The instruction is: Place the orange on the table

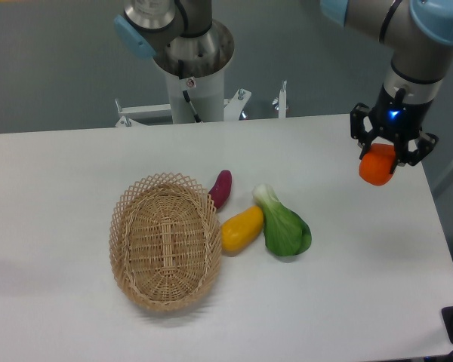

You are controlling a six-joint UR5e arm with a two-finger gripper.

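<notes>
Orange plastic fruit, the orange [377, 168], sits clamped in the gripper [383, 160], jaws closed on its upper half, well right of the basket [165, 240] near the table's [75, 173] right edge; it's held clear of the surface. Just right of the basket: purple veg [220, 188], yellow fruit [241, 228] touching the rim, green veg [284, 225] beside that.

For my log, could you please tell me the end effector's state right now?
End effector: closed on the orange, held above the table.
</notes>
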